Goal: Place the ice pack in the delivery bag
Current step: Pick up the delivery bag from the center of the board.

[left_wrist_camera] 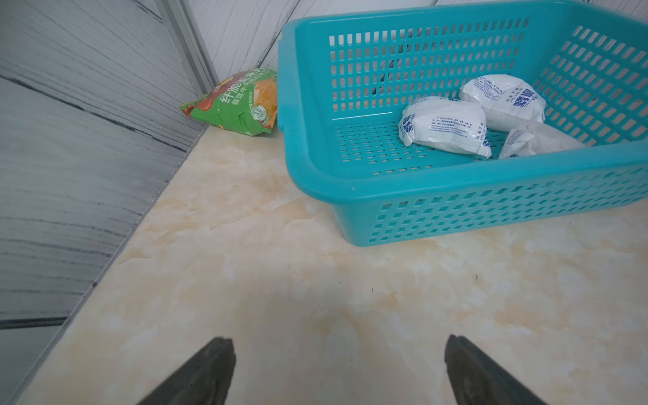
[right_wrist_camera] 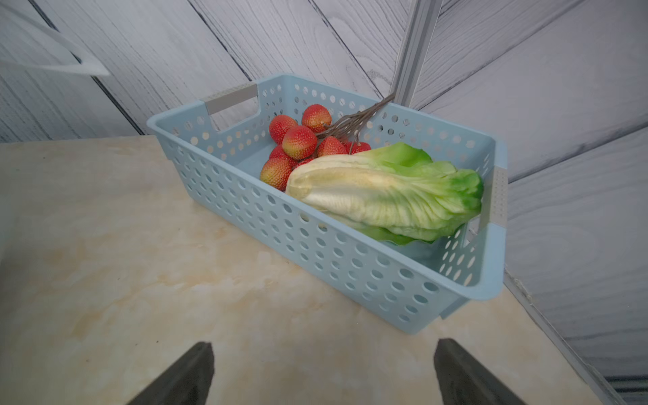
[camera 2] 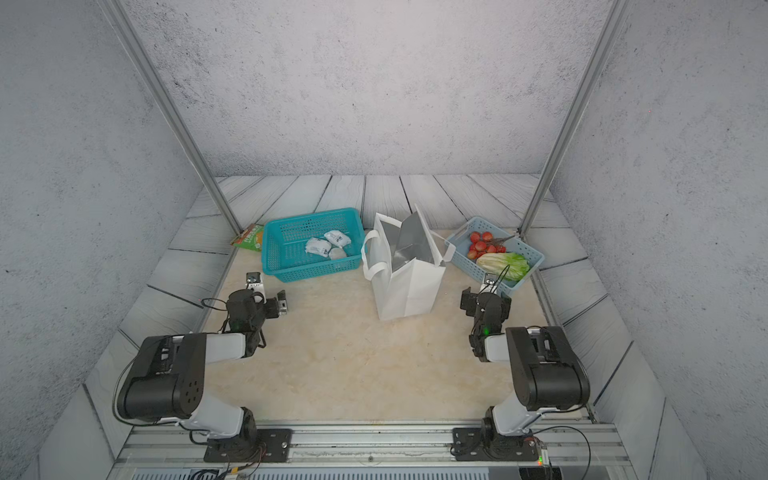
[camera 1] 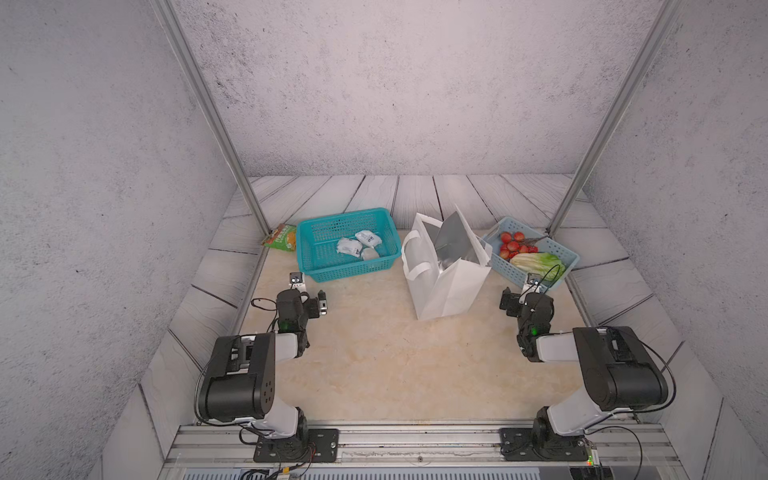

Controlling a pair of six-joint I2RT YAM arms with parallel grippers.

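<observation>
**A:** Where are the ice packs?

**B:** Three white ice packs with blue print lie bunched together in the right part of a teal mesh basket. The basket sits at the far left of the pale marbled table.

**A:** And the delivery bag?

**B:** The delivery bag stands upright just right of the teal basket. Its mouth is open, its silver lining shows, and white loop handles hang on its left side. Just right of it sits a pale blue basket holding a lettuce and red lychees.

**A:** The arms?

**B:** The left gripper hovers near the teal basket's near left corner, fingers spread apart, holding nothing. The right gripper hangs on the near side of the pale blue basket, likewise spread and empty. A green snack packet lies left of the teal basket.
</observation>
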